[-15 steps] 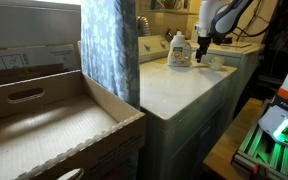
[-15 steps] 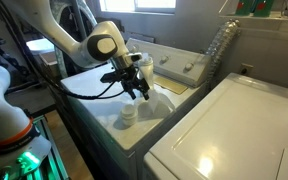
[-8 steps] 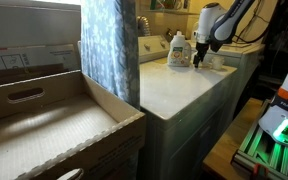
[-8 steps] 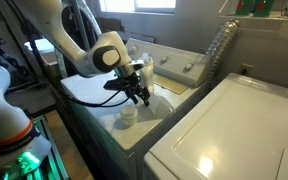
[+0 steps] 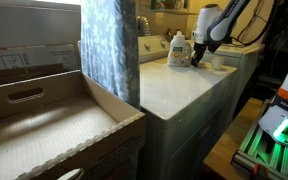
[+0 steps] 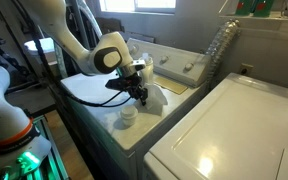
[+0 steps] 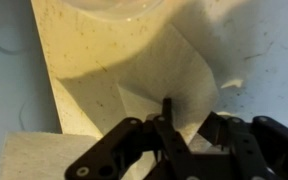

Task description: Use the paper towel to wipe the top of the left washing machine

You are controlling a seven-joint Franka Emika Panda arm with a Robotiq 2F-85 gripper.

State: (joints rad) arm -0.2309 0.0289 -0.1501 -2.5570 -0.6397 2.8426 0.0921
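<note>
The paper towel (image 6: 156, 97) is a white wad on the top of the left washing machine (image 6: 92, 90), next to a small white cup (image 6: 128, 115). My gripper (image 6: 141, 97) reaches down onto the towel's near side. In the wrist view the towel (image 7: 174, 75) lies spread on the speckled machine top (image 7: 84, 50), and a raised fold of it sits pinched between the two dark fingers of the gripper (image 7: 192, 120). In an exterior view the gripper (image 5: 198, 62) stands low over the far end of the machine top (image 5: 179, 88).
A white detergent bottle (image 5: 179, 50) with a green-yellow label stands at the back of the machine. A second white machine (image 6: 234, 135) adjoins it. A patterned curtain (image 5: 109, 45) and an open cardboard box (image 5: 44, 120) stand beside the machines.
The gripper has come down onto the paper towel and its jaws have closed from wide open onto a fold of it. The cup and bottle have not moved.
</note>
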